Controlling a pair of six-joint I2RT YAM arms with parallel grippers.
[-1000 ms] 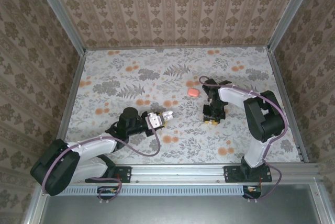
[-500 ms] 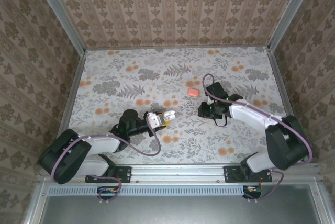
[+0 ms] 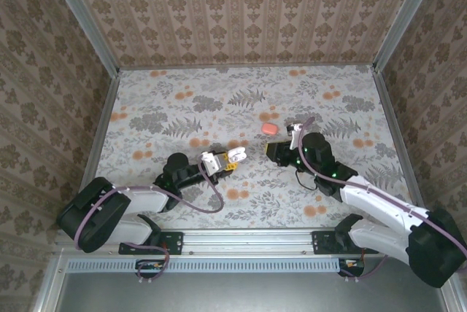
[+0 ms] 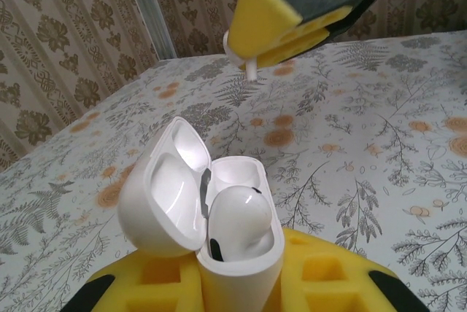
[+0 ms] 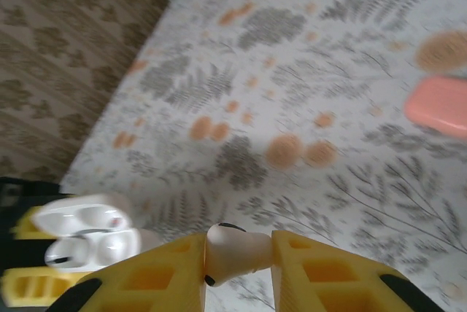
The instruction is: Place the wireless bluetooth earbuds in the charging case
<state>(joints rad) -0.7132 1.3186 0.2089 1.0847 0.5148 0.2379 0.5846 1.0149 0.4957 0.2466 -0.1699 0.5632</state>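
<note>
The left gripper pinches the little white charging case between its yellow fingers. The lid of the case is flipped open to the left. One white earbud sits in the near hole of the case, and the hole behind it is a bare white cup. The right gripper is close by on the right, with a strip of flowery table between the two. Its own yellow fingers squeeze a second earbud. In the left wrist view a thin white stem pokes out under them. An orange-pink lump lies on the table just behind the right gripper. It does not touch the gripper, and it is off to the side of the path to the case. Purple cables loop along both arms. Walls with brown leafy wallpaper and grey metal posts stand around the table.
</note>
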